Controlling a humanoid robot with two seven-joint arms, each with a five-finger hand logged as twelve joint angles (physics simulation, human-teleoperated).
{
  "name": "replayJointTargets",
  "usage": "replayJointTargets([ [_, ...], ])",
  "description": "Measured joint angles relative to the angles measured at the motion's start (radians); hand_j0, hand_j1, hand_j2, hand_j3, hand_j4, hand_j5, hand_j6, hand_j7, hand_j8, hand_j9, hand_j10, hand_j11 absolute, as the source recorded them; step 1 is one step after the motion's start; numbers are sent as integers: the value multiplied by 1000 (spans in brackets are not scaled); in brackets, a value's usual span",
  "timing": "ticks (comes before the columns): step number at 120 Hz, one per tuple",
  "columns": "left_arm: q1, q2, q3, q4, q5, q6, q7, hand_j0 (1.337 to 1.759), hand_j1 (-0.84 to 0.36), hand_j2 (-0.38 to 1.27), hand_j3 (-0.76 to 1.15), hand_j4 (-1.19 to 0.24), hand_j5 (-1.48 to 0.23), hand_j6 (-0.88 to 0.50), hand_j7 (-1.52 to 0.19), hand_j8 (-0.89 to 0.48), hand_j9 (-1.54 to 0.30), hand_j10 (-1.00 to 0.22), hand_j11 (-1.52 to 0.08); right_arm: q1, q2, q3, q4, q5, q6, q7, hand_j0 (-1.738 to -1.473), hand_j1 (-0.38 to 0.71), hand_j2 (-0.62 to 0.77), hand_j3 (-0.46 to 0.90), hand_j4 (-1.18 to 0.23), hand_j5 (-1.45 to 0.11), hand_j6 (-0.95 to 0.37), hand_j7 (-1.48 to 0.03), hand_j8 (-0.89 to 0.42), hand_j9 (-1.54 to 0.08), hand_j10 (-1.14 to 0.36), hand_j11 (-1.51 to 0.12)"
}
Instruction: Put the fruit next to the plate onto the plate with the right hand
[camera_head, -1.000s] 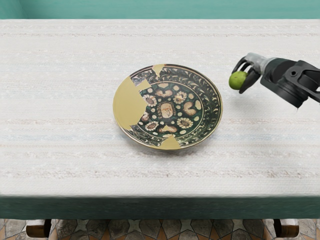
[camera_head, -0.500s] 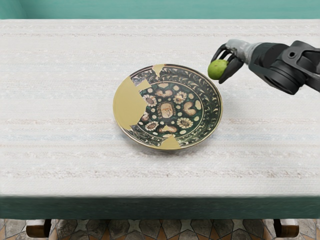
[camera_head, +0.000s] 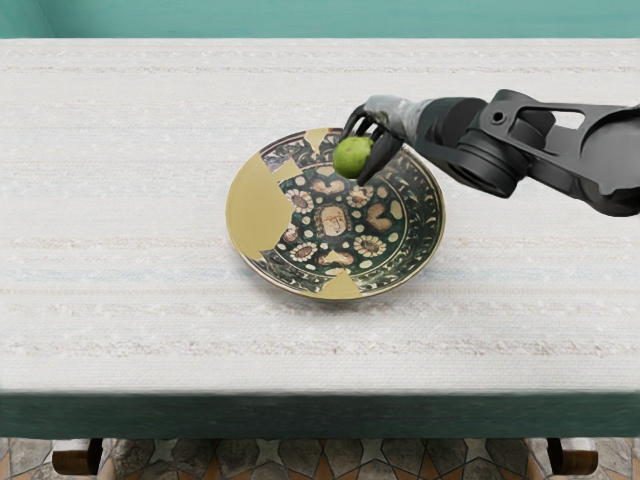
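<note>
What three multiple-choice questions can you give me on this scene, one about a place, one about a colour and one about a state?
1. Where is the fruit?
A. Over the plate's far part.
B. Lying well to its right.
C. Near the front edge.
2. What colour is the fruit?
A. Red.
B. Purple.
C. Green.
3. How is the right hand?
A. Open and empty.
B. Shut on the fruit.
C. Out of view.
Answers: 1 A, it overlaps the plate's far inner rim; 2 C, its skin is plain green; 3 B, the hand curls round it.
</note>
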Motion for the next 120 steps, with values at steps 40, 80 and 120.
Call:
replayJointTargets([
  [40, 0, 0, 0, 0, 0, 0, 0, 1658, 332, 3, 0, -15, -19, -15, -19, -15, -19, -14, -19, -4, 96, -12, -55, 11, -10, 0, -1647, 349, 267, 0, -358, -1211, -250, -1099, -311, -1140, -826, -1144],
  [80, 0, 0, 0, 0, 0, 0, 0, 1658, 332, 3, 0, -15, -19, -15, -19, -15, -19, -14, -19, -22, 105, -12, -73, 1, -19, 1, -1654, -70, 93, 0, -157, -475, -114, -434, -138, -449, -327, -450],
  [120, 0, 0, 0, 0, 0, 0, 0, 1658, 332, 3, 0, -15, -19, -15, -19, -15, -19, -14, -19, -54, 63, 55, 11, 89, 11, 1, -1657, -295, 19, 0, -32, -93, -24, -85, -28, -88, -65, -88],
])
